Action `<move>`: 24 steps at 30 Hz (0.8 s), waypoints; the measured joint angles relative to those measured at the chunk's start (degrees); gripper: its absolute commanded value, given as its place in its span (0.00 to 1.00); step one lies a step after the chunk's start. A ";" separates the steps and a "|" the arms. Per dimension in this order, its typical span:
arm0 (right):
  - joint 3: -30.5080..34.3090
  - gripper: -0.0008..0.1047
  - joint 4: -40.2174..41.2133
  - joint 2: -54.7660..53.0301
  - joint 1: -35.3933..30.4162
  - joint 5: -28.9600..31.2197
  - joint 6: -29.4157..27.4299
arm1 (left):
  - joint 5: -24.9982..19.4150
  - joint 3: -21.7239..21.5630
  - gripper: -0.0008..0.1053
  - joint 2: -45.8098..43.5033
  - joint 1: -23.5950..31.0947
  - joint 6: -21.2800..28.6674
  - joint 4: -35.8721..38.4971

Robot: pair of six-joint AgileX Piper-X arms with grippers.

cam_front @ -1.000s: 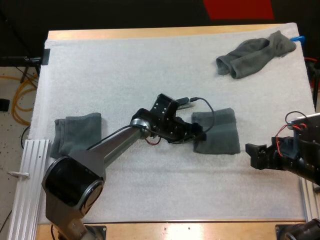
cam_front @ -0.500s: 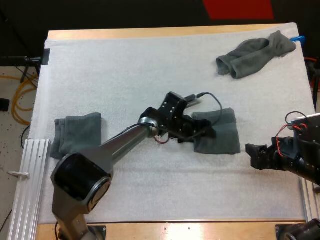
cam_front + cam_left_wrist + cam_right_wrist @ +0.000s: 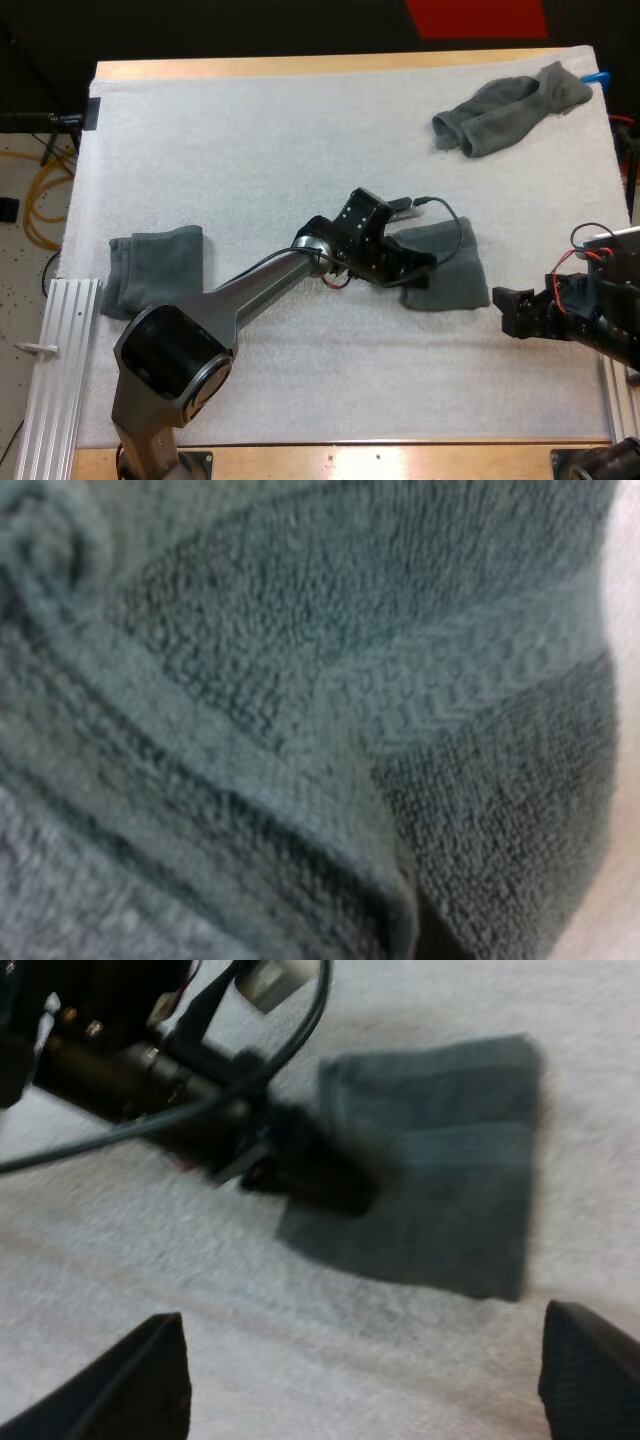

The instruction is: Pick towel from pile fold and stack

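A folded dark grey-green towel (image 3: pixel 452 272) lies right of the mat's middle, now skewed, and it also shows ahead in the right wrist view (image 3: pixel 450 1170). My left gripper (image 3: pixel 418 272) is at the towel's left edge, shut on that edge; close towel fabric (image 3: pixel 300 730) with a fold shows in the left wrist view. The left gripper (image 3: pixel 330 1182) lies on the towel's near corner in the right wrist view. My right gripper (image 3: pixel 510 310) hovers open just right of the towel, its fingertips (image 3: pixel 150 1375) wide apart with nothing between them. A crumpled towel (image 3: pixel 510 112) lies at the far right.
A folded towel (image 3: pixel 155 268) rests at the mat's left edge beside an aluminium rail (image 3: pixel 60 340). The white mat (image 3: pixel 270 150) is bare across the far left and along the near side.
My left arm pushed rightward into the folded towel, shifting and skewing it to the right, and its gripper closed on the edge. The right arm stayed put.
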 measured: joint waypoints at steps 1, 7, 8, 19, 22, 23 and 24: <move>0.00 0.67 0.00 0.00 0.00 0.54 0.00 | -0.05 0.00 0.01 -0.15 0.32 1.71 1.03; 0.00 0.67 0.00 0.00 0.00 1.36 0.00 | -0.36 0.00 0.01 -5.57 6.24 15.22 9.47; 0.00 0.67 0.00 0.00 0.00 1.36 0.00 | -0.41 0.00 0.01 -6.96 7.78 16.88 11.02; 0.00 0.67 0.00 0.00 0.00 1.36 0.00 | -1.38 -1.18 0.01 -17.25 29.14 34.81 30.77; 0.00 0.67 0.00 0.00 0.00 1.36 0.00 | -5.56 -1.33 0.01 -19.10 35.01 40.00 36.03; 0.00 0.67 0.00 0.00 0.00 1.36 0.00 | -6.92 -1.39 0.01 -19.42 37.09 41.51 37.59; 0.00 0.67 0.00 0.00 0.00 1.36 0.00 | -8.54 -1.39 0.01 -19.66 39.16 42.85 39.05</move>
